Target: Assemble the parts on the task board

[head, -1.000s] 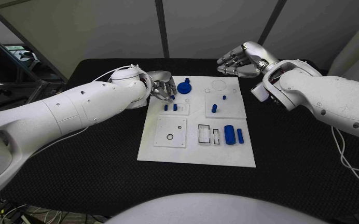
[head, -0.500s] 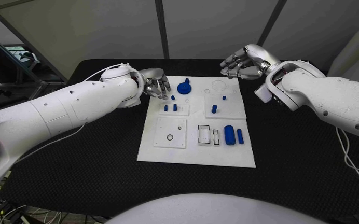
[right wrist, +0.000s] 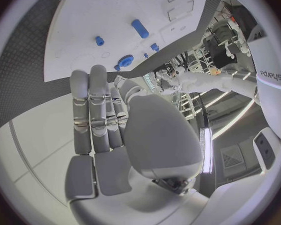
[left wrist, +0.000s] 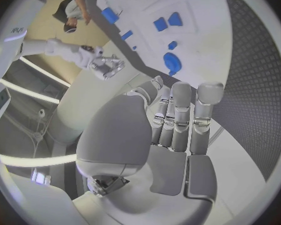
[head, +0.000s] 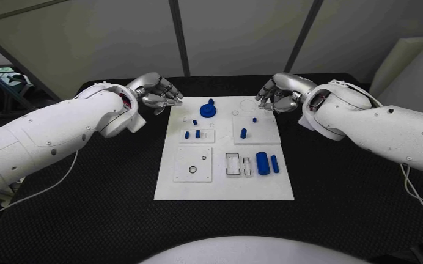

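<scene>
Head view: I note left hand [head: 157, 97] has withdrawn to the task board's [head: 225, 181] ten o'clock, right hand [head: 277, 95] at one, both curled, empty; some blue pegs already seated.

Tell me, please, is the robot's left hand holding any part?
No: the silver left hand is empty, its fingers curled with nothing between them, beside the white task board.
</scene>
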`<state>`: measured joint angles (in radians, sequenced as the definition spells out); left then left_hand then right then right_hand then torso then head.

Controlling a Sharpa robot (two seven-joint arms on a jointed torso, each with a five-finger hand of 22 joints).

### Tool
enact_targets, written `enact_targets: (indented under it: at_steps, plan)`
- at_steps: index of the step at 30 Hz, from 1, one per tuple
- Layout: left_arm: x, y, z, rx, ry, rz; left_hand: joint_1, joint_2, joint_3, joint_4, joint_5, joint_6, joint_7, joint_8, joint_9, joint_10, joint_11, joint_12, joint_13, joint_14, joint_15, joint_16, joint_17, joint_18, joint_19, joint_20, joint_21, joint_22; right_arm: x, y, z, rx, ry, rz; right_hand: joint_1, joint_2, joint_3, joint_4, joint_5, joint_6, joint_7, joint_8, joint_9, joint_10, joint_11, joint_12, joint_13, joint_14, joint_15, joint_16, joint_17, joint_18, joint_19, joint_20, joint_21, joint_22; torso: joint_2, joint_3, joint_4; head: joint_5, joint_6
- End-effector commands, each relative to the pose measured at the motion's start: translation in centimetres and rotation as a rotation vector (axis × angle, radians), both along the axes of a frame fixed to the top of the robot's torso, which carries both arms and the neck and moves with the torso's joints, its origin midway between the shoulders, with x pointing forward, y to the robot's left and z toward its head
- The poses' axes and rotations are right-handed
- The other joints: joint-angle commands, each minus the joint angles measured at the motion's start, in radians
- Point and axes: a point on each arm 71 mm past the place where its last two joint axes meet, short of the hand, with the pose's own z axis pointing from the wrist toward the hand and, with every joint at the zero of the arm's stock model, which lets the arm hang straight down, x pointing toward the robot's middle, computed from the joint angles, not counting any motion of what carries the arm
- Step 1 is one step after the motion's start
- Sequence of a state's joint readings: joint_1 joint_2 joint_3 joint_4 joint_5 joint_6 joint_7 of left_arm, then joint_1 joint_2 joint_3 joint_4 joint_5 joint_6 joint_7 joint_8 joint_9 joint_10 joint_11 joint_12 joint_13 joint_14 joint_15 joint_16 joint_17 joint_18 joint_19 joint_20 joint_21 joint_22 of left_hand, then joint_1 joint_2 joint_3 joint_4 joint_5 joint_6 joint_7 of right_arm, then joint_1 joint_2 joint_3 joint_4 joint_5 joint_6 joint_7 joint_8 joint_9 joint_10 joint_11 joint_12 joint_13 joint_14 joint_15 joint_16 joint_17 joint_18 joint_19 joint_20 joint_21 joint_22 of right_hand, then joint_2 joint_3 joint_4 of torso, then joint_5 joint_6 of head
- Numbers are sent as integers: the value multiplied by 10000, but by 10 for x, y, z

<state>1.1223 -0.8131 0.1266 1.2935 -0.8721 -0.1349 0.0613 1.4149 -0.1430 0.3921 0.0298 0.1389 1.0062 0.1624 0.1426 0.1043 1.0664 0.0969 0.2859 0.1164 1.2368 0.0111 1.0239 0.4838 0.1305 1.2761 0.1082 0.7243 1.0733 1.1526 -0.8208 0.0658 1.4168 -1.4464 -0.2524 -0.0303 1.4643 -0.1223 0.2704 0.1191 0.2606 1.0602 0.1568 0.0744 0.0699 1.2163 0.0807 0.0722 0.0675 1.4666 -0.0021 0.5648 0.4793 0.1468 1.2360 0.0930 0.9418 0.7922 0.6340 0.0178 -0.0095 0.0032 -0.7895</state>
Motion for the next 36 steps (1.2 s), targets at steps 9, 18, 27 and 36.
enact_targets:
  at_steps: [9, 18, 27, 36]
  plan:
    - [-19, -3, 10, -6512, 764, 1243, 12, 177, 2, -38, -45, 68, -8, 128, -41, 166, -62, 374, 131, -456, -6, -366, -380, 526, -744, 4, -1594, -940, -6, 8, -17, -2542, -763, 216, -107, -273, 191, 23, -189, -202, 34, -97, -23, -485, 102, -74, -25, 318, 16, 1635, 1333, -278, 333, 78, 1489, 1651, 26, -30, 29, -383, 96]
    - [-26, -13, 10, -7302, 940, 1202, 2, 176, -34, -53, -43, 46, -4, 141, -59, 120, -58, 470, 162, -561, 0, -436, -454, 524, -811, 6, -1698, -1010, -6, 19, -31, -2727, -539, 387, -142, -338, 239, -19, -250, -391, 114, -97, -26, -783, 195, -60, -30, 190, 87, 2291, 1872, -323, 324, 158, 1913, 2117, 23, -22, 12, -321, 52]
    - [-28, -17, 11, -7419, 975, 1108, -9, 177, -50, -54, -45, 39, 3, 147, -66, 96, -52, 502, 171, -595, 6, -458, -480, 523, -832, 9, -1735, -1034, -4, 25, -38, -2856, -300, 463, -119, -300, 322, -72, -245, -394, 122, -72, -12, -818, 205, -26, -24, 188, 101, 2905, 2425, -386, 449, 188, 2316, 2583, 16, -16, 21, -313, 4]
    - [-29, -19, 11, -7437, 1003, 1075, -6, 181, -52, -58, -43, 34, 7, 148, -69, 91, -51, 514, 175, -605, 6, -464, -489, 523, -838, 9, -1747, -1043, -3, 28, -45, -2970, -71, 474, -47, -173, 612, -165, -349, -248, 80, -25, 11, -693, 172, 28, -19, 306, 83, 4177, 3622, -547, 839, 190, 3127, 3550, 14, -13, 12, -274, -18]
